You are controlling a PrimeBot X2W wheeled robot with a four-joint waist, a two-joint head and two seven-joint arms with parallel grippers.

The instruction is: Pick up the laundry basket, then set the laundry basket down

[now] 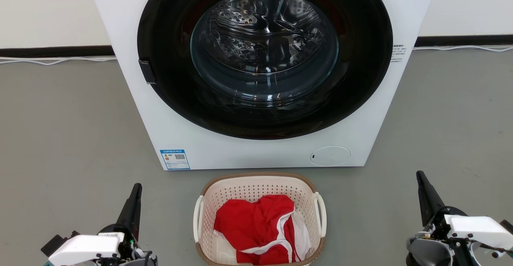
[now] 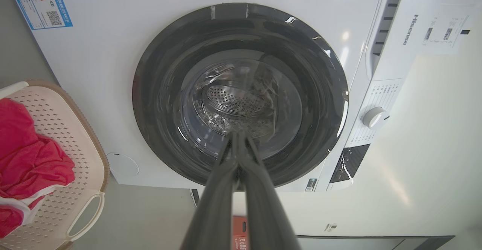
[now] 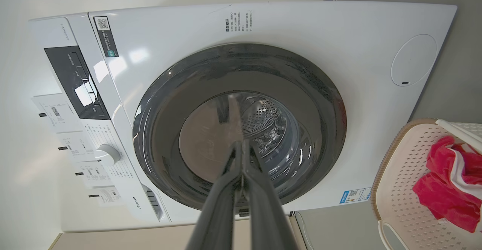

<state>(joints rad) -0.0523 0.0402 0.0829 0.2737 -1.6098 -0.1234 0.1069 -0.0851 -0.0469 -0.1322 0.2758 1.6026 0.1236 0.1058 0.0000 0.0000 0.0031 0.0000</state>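
Washing machine (image 1: 260, 154) stood on grey floor (image 1: 60, 138) against a pale wall. Its round dark door (image 1: 264, 57) was closed, with the metal drum visible through the glass.

Laundry basket (image 1: 256, 186) sat on the floor just in front of the machine, below the door and roughly centred on it, with a narrow strip of floor between the two. It was cream with perforated walls and a brown rim. The white loop handles (image 1: 322, 214) stood on the two sides that ran away from the machine. A red and white garment (image 1: 256, 222) lay crumpled inside, filling the half farther from the machine.

Left tool (image 1: 136, 194) was clenched on nothing, fingers pressed together, tips aimed toward the machine. It stood farther from the machine than the basket's near rim, off toward the machine's blue-label (image 1: 175, 159) corner and clear of the basket. In the left wrist view the closed tips (image 2: 238, 135) pointed toward the door glass from well back, with the basket (image 2: 56, 129) at the edge.

Right tool (image 1: 421, 180) was likewise clenched and empty. It stood off beyond the machine's other front corner, well apart from the basket. In the right wrist view its fingers (image 3: 241, 146) were shut, the basket (image 3: 399, 159) at the side.
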